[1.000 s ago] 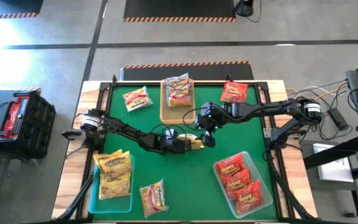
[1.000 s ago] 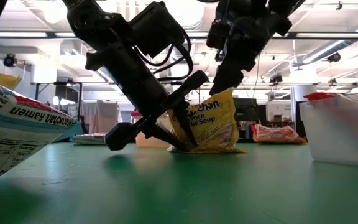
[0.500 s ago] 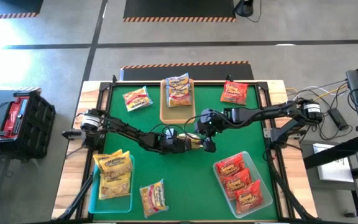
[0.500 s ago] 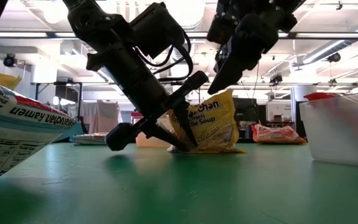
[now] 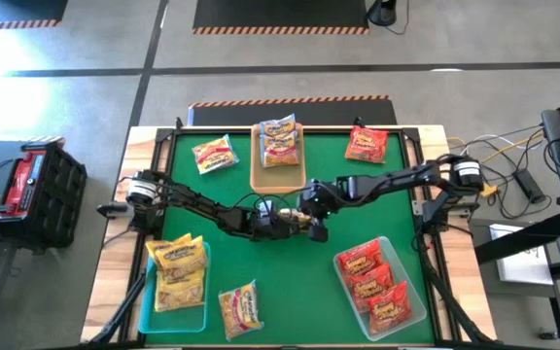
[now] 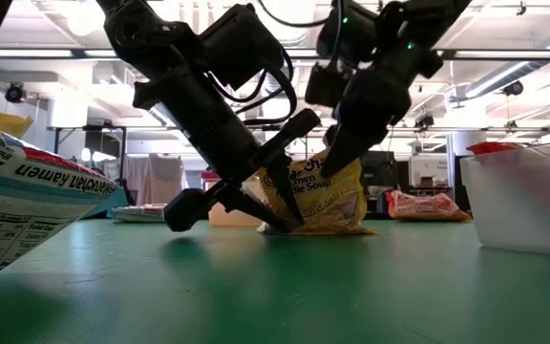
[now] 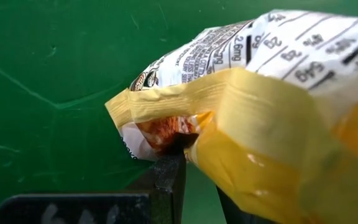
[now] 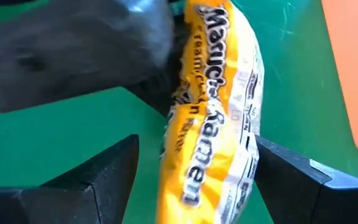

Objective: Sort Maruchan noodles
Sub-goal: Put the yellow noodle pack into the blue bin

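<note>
Nearest my base edge, the sorting is well under way. The teal tray [image 5: 147, 313] on my left holds a stack of yellow packets [image 5: 178, 270], and the clear tray [image 5: 408, 282] on my right holds three red packets [image 5: 375, 285]. One mixed yellow-and-pink packet [image 5: 240, 309] lies loose on the green table [image 5: 290, 282] between them, not yet sorted.

At mid-table I hold a yellow Maruchan ramen packet [image 8: 213, 118] upright on its edge: my left gripper [image 5: 304, 225] is clenched on its crimped end, while my right gripper [image 8: 194, 180] stands spread with a finger on either side of the packet and has not pinched it. I judge this a handover in the making.

Farther off, the tan tray [image 5: 261, 175] carries pink-printed packets [image 5: 280, 141]. Beside it, one yellow-and-pink packet [image 5: 213, 154] and one red packet [image 5: 366, 144] rest loose on the table.

So three loose packets and the one in my grip remain, I reckon.
</note>
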Action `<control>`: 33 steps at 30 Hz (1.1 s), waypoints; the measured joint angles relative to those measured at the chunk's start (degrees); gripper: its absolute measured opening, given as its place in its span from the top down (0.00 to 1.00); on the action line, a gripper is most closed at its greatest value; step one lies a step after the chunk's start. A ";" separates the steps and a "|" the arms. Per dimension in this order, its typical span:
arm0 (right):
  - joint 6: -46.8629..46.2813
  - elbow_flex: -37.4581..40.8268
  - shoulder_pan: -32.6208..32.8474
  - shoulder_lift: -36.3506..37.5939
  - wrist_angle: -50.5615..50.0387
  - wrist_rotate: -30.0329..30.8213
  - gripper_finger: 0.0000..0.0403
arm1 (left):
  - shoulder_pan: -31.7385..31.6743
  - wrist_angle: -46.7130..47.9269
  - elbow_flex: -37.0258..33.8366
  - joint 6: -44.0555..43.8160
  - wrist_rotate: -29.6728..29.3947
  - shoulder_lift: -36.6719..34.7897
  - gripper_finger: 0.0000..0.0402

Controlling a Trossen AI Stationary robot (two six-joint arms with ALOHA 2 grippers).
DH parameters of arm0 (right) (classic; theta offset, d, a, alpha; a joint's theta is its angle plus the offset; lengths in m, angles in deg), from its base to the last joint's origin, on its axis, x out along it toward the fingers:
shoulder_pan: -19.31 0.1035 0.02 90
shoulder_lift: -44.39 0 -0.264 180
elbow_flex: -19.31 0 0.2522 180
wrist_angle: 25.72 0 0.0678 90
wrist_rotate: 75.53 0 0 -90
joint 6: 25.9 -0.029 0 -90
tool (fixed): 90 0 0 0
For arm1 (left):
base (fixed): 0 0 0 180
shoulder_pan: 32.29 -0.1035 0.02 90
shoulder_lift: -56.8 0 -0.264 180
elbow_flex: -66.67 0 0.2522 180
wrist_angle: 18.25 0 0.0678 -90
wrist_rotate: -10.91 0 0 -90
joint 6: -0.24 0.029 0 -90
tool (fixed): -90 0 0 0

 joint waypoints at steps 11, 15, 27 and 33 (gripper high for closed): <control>-5.21 -0.79 -0.20 -2.48 -0.18 -0.04 0.36 | 0.01 -0.23 0.00 0.01 -0.04 0.01 0.84; -4.81 -0.79 -0.38 -2.18 -1.04 -0.08 0.45 | 0.03 -1.56 -0.03 3.19 -0.14 0.01 0.84; 0.91 -0.79 -1.57 -0.69 -4.85 -0.81 0.70 | 2.05 -8.52 -0.07 18.33 -0.95 -2.84 0.84; 2.83 -0.72 -2.16 0.82 -6.27 -0.70 0.72 | 3.49 -7.71 -0.04 24.05 1.90 -5.65 0.84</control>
